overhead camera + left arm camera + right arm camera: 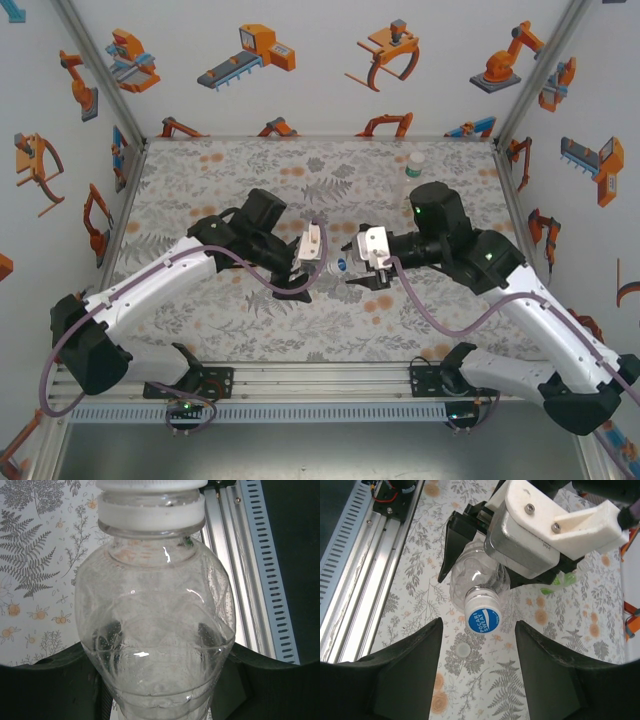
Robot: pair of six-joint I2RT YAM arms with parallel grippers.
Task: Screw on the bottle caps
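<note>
Dark fingers (pixel 45 685) of the left end effector (pixel 159 640) are clamped on the belly of the clear bottle (pixel 155 605), holding it lying over above the desk (pixel 420 580) with its neck turned toward the right arm. The blue cap (pixel 484 619) sits on that neck; how far it is threaded cannot be judged. The right end effector (pixel 478 625) stands open, one finger on either side of the cap with a gap on each. Risk: if these jaws close off the neck's axis, the cap may cross-thread or tilt off. The thin wall, already squeezed, may also let the bottle turn in the left grip under twisting. A pale cap (pixel 463 650) lies loose on the desk just below the bottle's mouth and could be knocked aside. The clear bottle appears empty, with no liquid line visible. A taller bottle (pixel 415 165), capped, stands well apart at the far edge. A green object (pixel 555 582) behind the left end effector is possibly the green bottle.
</note>
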